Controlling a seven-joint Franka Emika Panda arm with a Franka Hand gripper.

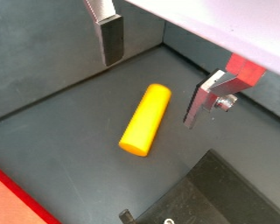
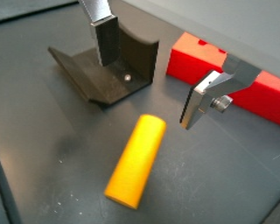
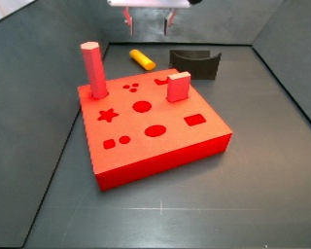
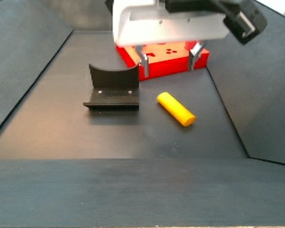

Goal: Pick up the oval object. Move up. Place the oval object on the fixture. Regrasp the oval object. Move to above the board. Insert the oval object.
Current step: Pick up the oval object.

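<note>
Your tool (image 2: 154, 79) hangs above the bench with its fingers apart and empty, so pinch the oval object (image 2: 136, 161), rigid, smooth, likely light and roll-prone, across its middle.

Yellow oval object (image 2: 136, 162) flat beside fixture (image 2: 105, 72)

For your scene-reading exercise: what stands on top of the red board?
On the board, a tall red cylinder peg and a red rectangular block stand upright; their lower ends are hidden. The open gripper hangs above the oval object.
</note>
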